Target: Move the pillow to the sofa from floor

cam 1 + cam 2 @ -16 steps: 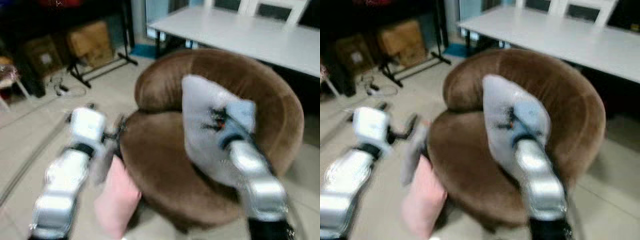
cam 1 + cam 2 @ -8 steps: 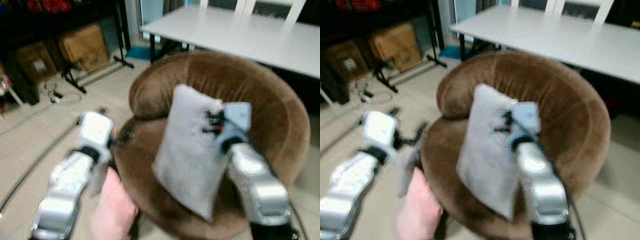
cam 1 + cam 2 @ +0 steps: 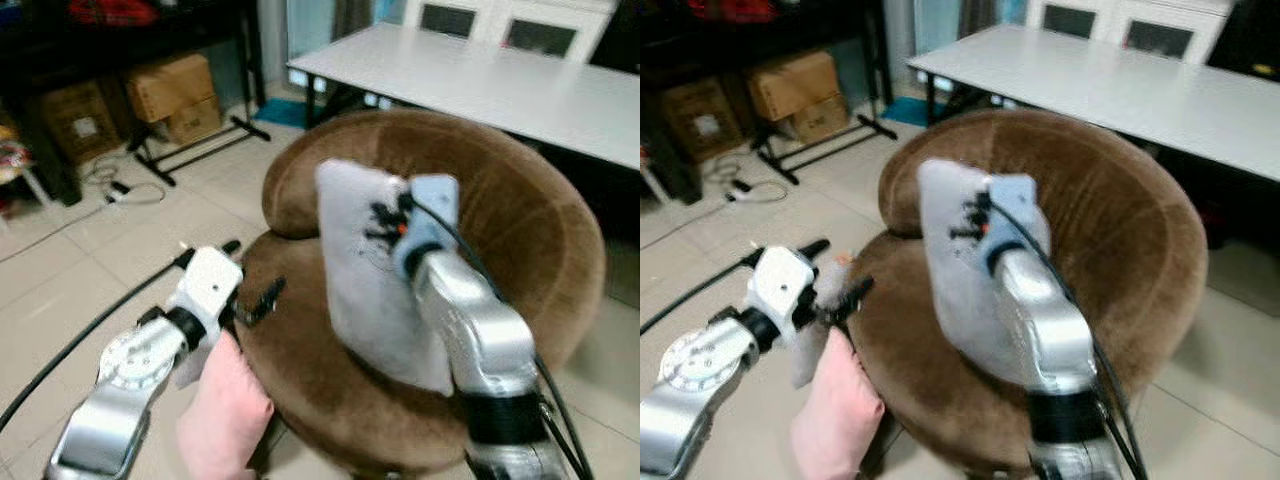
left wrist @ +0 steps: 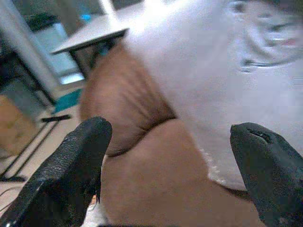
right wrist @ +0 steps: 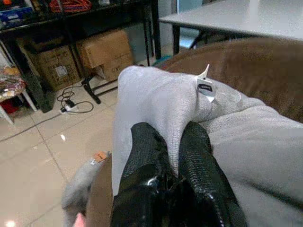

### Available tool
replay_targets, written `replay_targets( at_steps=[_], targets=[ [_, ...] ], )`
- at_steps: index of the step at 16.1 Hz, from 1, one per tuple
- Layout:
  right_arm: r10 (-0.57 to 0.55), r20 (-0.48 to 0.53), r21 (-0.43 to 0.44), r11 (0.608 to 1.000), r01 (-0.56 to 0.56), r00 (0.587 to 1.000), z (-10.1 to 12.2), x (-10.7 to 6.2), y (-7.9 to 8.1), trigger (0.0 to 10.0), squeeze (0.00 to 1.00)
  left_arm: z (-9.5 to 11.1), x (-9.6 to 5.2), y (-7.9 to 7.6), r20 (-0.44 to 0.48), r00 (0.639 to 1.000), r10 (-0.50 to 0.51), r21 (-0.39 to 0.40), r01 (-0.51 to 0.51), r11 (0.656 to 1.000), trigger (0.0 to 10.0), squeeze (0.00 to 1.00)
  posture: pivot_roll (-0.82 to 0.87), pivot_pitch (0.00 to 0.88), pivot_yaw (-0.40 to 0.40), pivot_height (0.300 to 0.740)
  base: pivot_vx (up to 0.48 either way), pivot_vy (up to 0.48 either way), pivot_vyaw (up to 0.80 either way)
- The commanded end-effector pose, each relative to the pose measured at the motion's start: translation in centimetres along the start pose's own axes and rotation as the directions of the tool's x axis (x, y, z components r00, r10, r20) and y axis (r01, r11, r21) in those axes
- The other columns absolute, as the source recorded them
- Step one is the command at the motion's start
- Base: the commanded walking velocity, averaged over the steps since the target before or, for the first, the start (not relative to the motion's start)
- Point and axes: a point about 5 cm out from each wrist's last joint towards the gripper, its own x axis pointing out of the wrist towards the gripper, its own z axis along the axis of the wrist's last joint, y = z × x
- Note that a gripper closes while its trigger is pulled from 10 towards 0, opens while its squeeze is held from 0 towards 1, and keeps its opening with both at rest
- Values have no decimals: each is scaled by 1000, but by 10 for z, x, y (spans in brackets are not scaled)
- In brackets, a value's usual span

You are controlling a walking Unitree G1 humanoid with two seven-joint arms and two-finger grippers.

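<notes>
Closest to the camera there's a pink cushion (image 3: 225,420) on the floor, leaning against the front of the sofa (image 3: 540,230). Right above it sits the left gripper (image 4: 168,161), fingers (image 4: 71,170) spread wide with nothing in them, pointing at the sofa seat from just off its front edge.

The right gripper (image 5: 165,156) has the grey pillow (image 3: 375,290) pinched tight between its fingers (image 5: 147,156), bunching up a fold of fabric near the top edge. A little white tag (image 5: 205,87) sticks out of the pillow close to the grip. The pillow hangs upright over the seat of the round brown sofa, in front of the backrest. Its bottom corner looks like it's touching the seat, but I can't really tell from these angles.

Behind the sofa is a white table (image 3: 480,85). Off to the left, past the tiled floor (image 3: 90,260), there are cardboard boxes (image 3: 170,90) under a dark rack and a black cable (image 3: 110,185) on the floor.
</notes>
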Motion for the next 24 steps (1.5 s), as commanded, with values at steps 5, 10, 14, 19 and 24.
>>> replay_targets(
  at_steps=[5,10,14,19,24],
  targets=[
    [-153,28,155,977,147,988,34,51,-11,10000,0,-2,-5,3,-46,994,-103,34,104,994,10000,0,48,0,-10,740,0,0,0],
    [-518,-61,238,822,517,853,20,52,-98,10000,0,-5,-11,-8,-49,979,-198,-18,197,980,10000,0,52,0,-17,740,0,0,0],
    [-616,-152,154,758,634,773,-11,43,-130,10000,0,-3,-10,-10,-16,970,-241,-90,239,967,10000,0,43,0,-4,740,0,0,0],
    [-584,-156,106,792,602,797,-18,44,-134,10000,110,-1,-6,-5,0,974,-226,-75,226,971,10000,0,57,0,-11,740,0,0,0],
    [-592,-11,145,796,587,806,14,41,-153,10000,1000,3,-4,-1,29,980,-195,-78,196,977,10000,0,69,0,-21,740,0,0,0]
  ],
)
